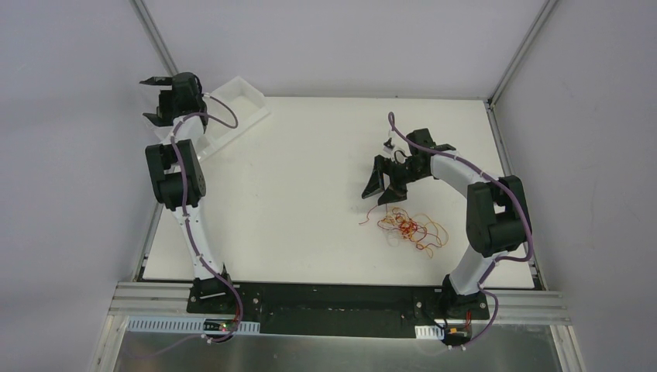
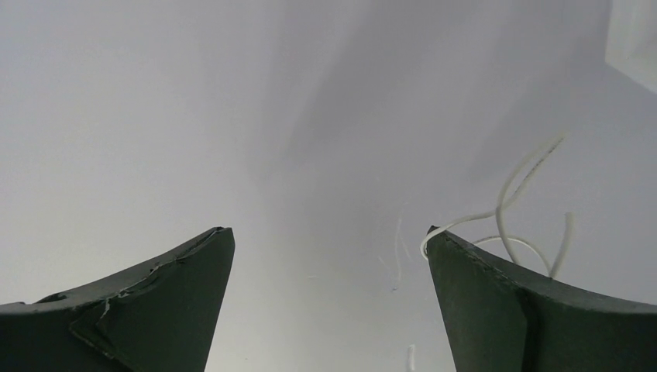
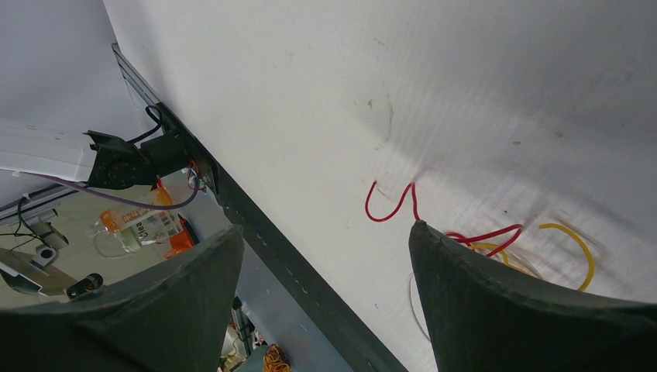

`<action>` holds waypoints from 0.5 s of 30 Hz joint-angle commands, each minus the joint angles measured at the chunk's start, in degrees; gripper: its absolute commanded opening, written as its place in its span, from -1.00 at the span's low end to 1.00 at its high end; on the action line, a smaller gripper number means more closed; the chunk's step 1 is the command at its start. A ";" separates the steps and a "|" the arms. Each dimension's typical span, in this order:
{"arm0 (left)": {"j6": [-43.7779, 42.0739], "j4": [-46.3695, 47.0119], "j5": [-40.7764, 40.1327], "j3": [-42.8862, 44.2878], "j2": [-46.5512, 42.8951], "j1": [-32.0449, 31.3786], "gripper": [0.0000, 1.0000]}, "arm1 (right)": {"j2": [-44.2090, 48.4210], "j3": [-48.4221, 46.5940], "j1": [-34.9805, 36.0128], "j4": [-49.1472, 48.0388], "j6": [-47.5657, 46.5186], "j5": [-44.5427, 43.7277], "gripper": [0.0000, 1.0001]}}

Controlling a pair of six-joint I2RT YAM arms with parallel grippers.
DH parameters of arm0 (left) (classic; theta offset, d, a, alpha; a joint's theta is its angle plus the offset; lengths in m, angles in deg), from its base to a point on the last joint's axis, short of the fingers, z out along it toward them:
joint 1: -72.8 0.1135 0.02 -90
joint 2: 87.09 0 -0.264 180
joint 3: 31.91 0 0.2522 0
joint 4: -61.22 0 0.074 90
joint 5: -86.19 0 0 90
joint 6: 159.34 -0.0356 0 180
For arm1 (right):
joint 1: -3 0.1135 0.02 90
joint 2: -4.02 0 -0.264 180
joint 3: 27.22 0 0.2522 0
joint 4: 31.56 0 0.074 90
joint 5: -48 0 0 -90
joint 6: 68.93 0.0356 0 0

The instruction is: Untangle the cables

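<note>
Left gripper – far-left corner, raised off the surface and facing the left wall; jaws spread wide, nothing between them. In the wrist view a thin pale strand curls just beside one finger; contact cannot be told.

Tray – white, at the far-left edge of the surface, just right of the left gripper.

Right gripper – right of centre, tilted down toward the surface; jaws spread, empty, as the wrist view also shows.

Cables – small curly tangle of red, orange and yellow, lying on the surface at the near right, just on the near side of the right gripper. One red end trails off to the left. In the wrist view a red loop and a yellow arc lie beside one fingertip, apart from the jaws' gap.
</note>
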 commanded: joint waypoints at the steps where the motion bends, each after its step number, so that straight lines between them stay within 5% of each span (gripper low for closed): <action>1: -15.07 16.24 1.28 -6.68 -1.86 -0.06 0.98 | 1.18 -0.07 -0.48 -0.34 0.70 1.68 0.63; 8: -22.13 23.94 1.32 -5.28 2.64 1.87 0.98 | 2.05 0.52 -0.82 -0.37 0.47 1.51 0.63; 15: -22.78 20.89 -1.50 0.22 4.96 1.96 0.98 | 1.36 0.24 -1.20 -0.33 0.89 2.11 0.63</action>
